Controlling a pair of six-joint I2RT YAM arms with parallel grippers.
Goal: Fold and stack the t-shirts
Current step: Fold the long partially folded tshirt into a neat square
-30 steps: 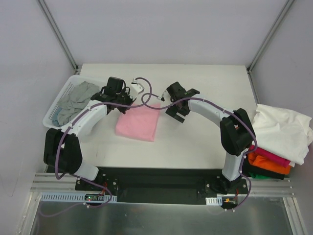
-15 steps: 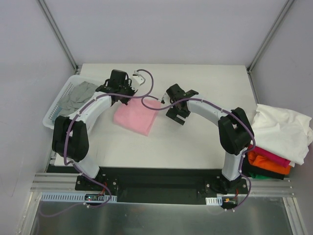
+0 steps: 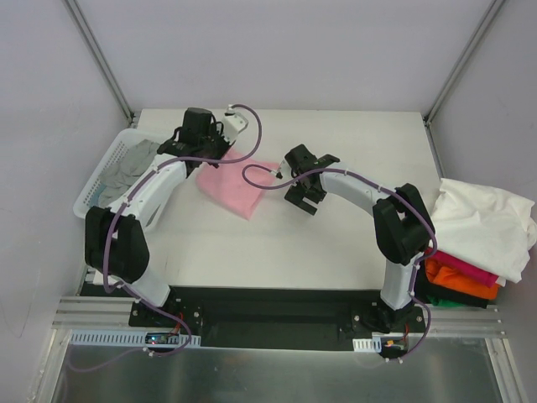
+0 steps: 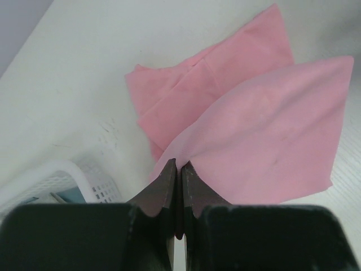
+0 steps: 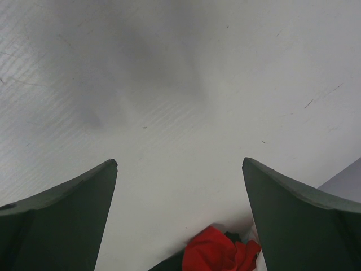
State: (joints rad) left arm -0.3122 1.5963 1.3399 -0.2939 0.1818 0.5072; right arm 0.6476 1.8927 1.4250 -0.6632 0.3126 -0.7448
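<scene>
The right hand [image 5: 179,165] hangs over the worktop [image 3: 352,243] with its fingers wide apart, holding nothing. Beyond it the light pink t-shirt [image 3: 237,186] lies part-folded mid-worktop, one corner raised in the left hand [image 4: 176,167], which is pinched tight on that edge. The cloth looks light and limp, likely to sag, so it is best gripped at corners or hems.

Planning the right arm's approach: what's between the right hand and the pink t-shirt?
In the top view, only a narrow strip of bare table separates the right hand from the pink t-shirt; a purple cable loops above it.
</scene>
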